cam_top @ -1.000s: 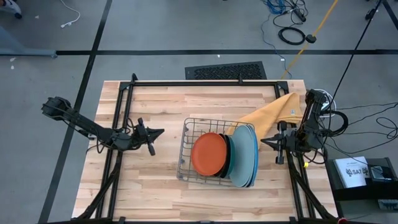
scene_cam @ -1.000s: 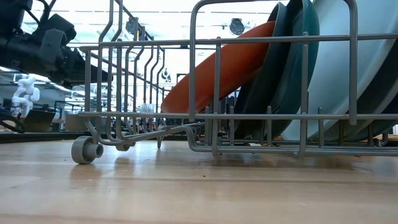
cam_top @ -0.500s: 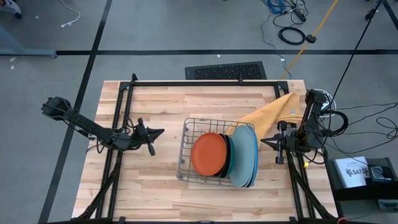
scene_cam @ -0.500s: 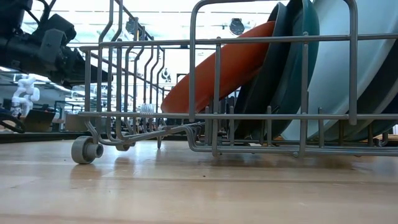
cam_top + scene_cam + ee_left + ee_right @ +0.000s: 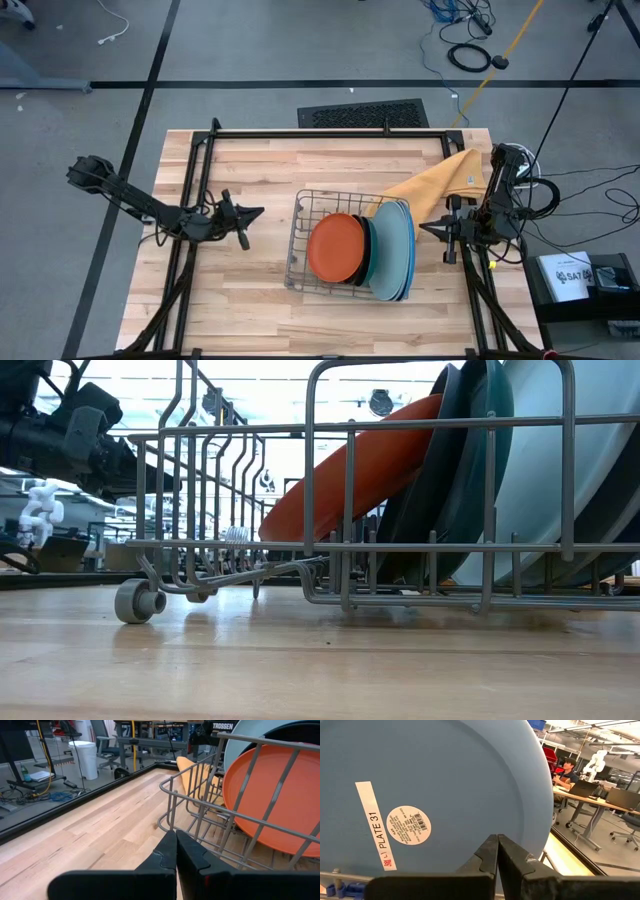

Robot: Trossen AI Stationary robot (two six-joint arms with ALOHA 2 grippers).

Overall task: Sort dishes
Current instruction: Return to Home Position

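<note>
Several plates stand on edge in the wire dish rack (image 5: 330, 275), leaning toward the table's right: the orange-red plate (image 5: 335, 248) foremost, dark plates behind it, then the large pale blue plate (image 5: 395, 250) and bright blue plate (image 5: 411, 262). In the low view the orange-red plate (image 5: 350, 470) slants against the dark plates (image 5: 450, 470). My left gripper (image 5: 258, 212) hovers left of the rack, shut, pointing at it. My right gripper (image 5: 424, 228) is shut, just right of the stack; its wrist view shows a blue plate's labelled underside (image 5: 420, 795) close ahead.
A yellow-orange cloth (image 5: 435, 185) lies at the rack's far right corner, partly under the plates. A black metal frame (image 5: 300, 133) runs along the table's far edge and sides. Bare wood lies left of and near the rack. A person sits in the room beyond (image 5: 565, 770).
</note>
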